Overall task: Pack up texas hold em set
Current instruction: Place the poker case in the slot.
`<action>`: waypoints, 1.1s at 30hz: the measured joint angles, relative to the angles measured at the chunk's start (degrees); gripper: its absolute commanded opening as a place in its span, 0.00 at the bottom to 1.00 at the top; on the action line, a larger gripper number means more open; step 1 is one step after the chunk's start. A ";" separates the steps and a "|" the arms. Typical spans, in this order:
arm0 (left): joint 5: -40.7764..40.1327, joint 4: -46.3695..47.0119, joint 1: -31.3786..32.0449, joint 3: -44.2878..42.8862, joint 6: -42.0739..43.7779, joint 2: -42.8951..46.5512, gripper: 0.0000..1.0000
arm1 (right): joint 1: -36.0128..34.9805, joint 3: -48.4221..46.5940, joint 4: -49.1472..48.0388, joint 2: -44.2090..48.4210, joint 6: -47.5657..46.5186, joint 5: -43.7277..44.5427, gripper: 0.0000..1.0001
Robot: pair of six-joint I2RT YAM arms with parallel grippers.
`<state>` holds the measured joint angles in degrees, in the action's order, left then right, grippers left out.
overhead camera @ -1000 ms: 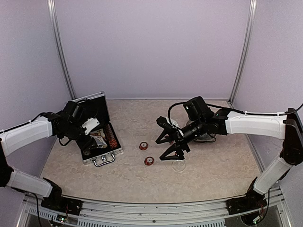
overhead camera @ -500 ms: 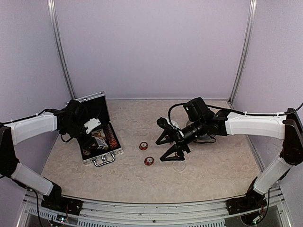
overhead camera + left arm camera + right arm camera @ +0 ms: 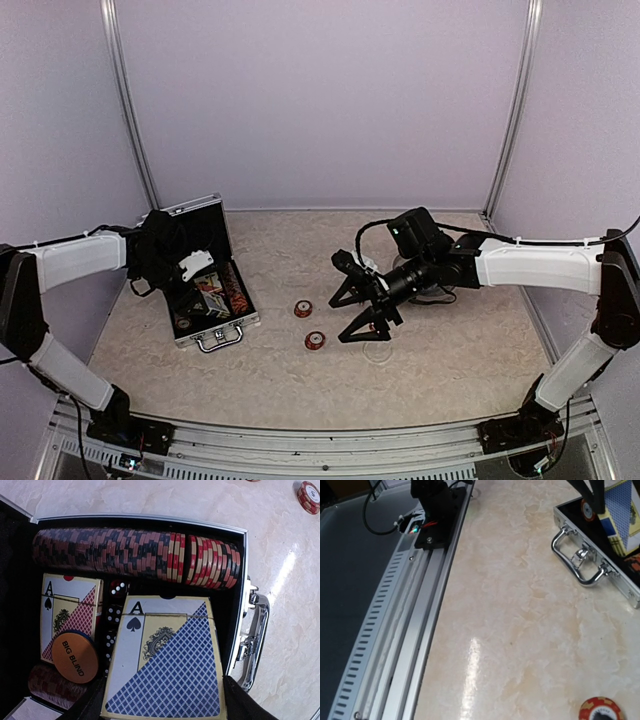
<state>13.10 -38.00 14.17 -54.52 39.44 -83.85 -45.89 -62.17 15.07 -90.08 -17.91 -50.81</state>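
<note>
The silver briefcase (image 3: 216, 331) lies open at the left, its lid (image 3: 196, 222) raised. Inside it are a row of red-and-white chips (image 3: 135, 555), a red card box (image 3: 67, 615), red dice (image 3: 117, 588) and an orange "Big Blind" disc (image 3: 75, 657). My left gripper (image 3: 190, 268) hangs over the case, shut on a blue card box (image 3: 165, 665). Two small stacks of chips (image 3: 303, 308) (image 3: 315, 341) and a clear disc (image 3: 378, 350) lie mid-table. My right gripper (image 3: 336, 319) stands wide open just right of the chips, holding nothing.
The case's chrome handle (image 3: 577, 562) sticks out toward the table's front. The metal rail (image 3: 405, 630) with the left arm's base runs along the near edge. One stack of chips shows in the right wrist view, whose own fingers are out of frame.
The left arm's elbow has swung inward to the right while its gripper stayed over the case with the card box. The right arm has not moved.
</note>
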 measured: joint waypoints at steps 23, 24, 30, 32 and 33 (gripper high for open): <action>2.23 -1.57 -1.40 -4.00 3.15 -4.04 0.41 | 0.00 0.33 -0.15 0.00 0.00 -0.46 0.97; 2.27 -1.42 -1.42 -3.78 3.41 -3.87 0.41 | 0.00 0.33 -0.15 0.00 0.00 -0.46 0.97; 2.80 -0.37 -1.53 -1.86 5.03 -2.38 0.41 | 0.00 0.33 -0.22 0.00 0.00 -0.63 0.97; 2.89 -0.37 -1.60 -1.86 5.27 -2.38 0.41 | 0.00 0.33 -0.22 0.00 0.00 -0.61 0.97; 2.97 -0.37 -1.64 -1.86 5.44 -2.38 0.41 | 0.00 0.33 -0.22 0.00 0.00 -0.63 0.97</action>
<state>16.08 -38.37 12.53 -56.38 44.88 -86.24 -45.89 -61.84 14.85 -90.08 -17.91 -51.44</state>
